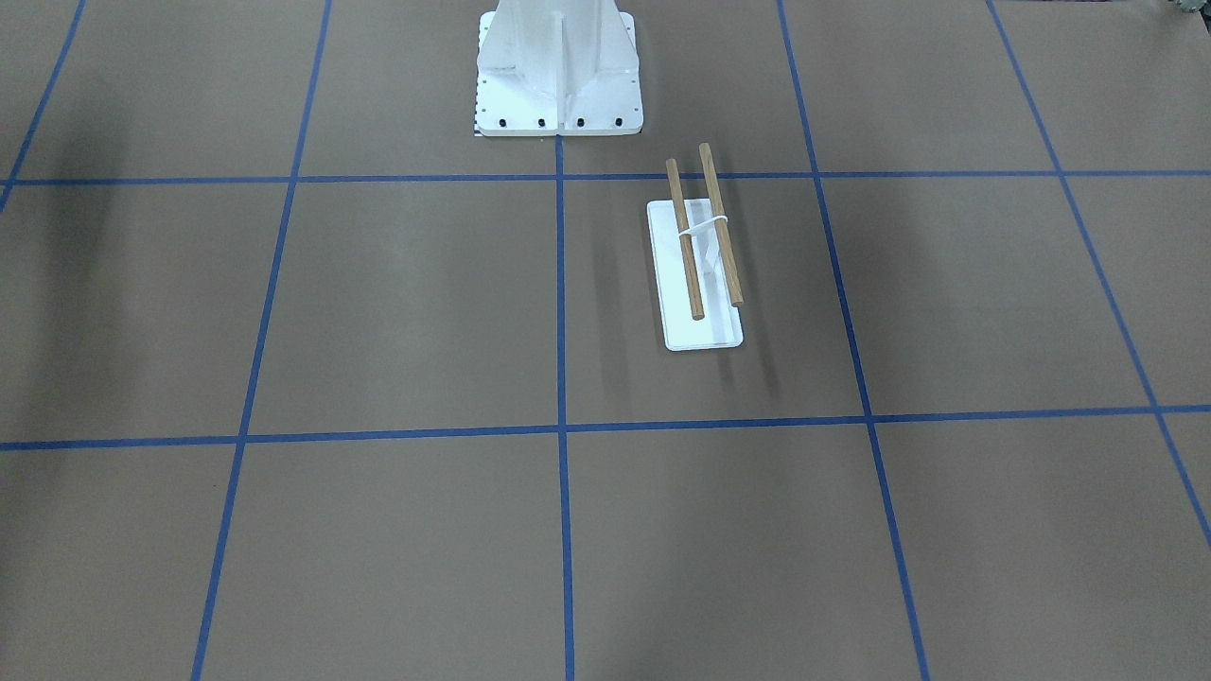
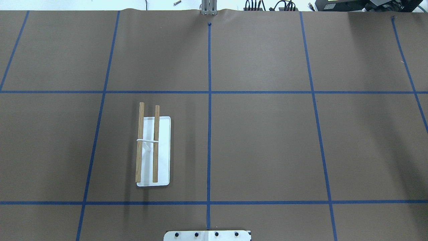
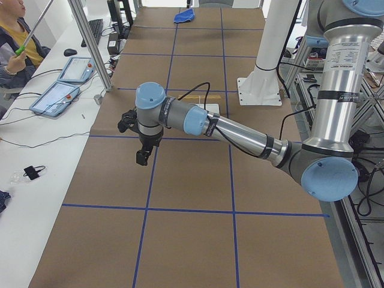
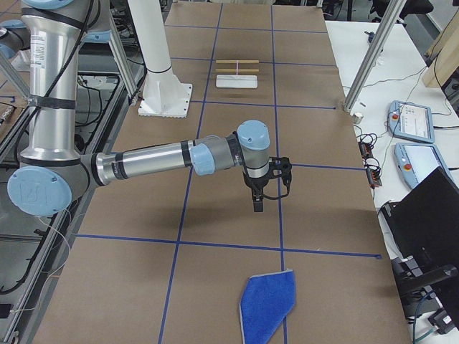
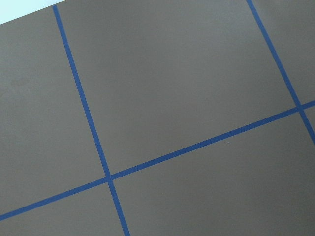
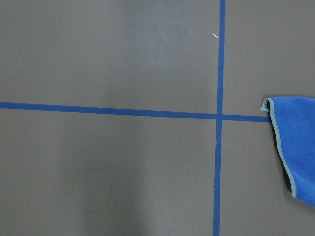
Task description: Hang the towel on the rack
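The rack (image 1: pixel 705 232) stands empty on the brown table: two wooden bars over a flat white base, in the overhead view (image 2: pixel 147 144) left of the centre line. The blue towel (image 4: pixel 267 304) lies flat at the table's end on my right, far from the rack; its grey-edged corner shows in the right wrist view (image 6: pixel 295 142). My right gripper (image 4: pixel 258 204) hangs above the table between rack and towel. My left gripper (image 3: pixel 142 157) hangs above the table on the other side of the rack. Both show only in side views, so I cannot tell whether they are open or shut.
The large white bolted pedestal (image 1: pixel 558 76) stands at the robot's edge of the table near the rack. Blue tape lines grid the brown surface. A side table with tablets (image 3: pixel 57 96) and a seated operator (image 3: pixel 15 36) runs along the far edge.
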Robot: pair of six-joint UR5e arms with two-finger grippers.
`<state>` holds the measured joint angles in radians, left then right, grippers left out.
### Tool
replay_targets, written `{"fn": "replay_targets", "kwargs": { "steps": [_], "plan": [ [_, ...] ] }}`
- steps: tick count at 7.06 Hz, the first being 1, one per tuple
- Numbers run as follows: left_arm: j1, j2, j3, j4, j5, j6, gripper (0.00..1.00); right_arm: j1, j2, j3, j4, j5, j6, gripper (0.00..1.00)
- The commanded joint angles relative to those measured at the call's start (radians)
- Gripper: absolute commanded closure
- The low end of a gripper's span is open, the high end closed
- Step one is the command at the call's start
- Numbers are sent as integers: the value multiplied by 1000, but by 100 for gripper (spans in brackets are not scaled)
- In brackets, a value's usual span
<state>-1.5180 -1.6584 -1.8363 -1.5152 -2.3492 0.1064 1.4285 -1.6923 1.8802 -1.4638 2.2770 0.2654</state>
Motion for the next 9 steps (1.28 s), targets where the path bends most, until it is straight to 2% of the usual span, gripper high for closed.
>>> {"fn": "replay_targets", "kwargs": {
  "steps": [1,9],
  "plan": [
    [-2,61,-23,-37,-5,3,2,9,-30,8,0,3,7,0],
    [-1,71,-14,-45,-10,4,2,7,-29,-19,34,13,3,0]
  ]
}}
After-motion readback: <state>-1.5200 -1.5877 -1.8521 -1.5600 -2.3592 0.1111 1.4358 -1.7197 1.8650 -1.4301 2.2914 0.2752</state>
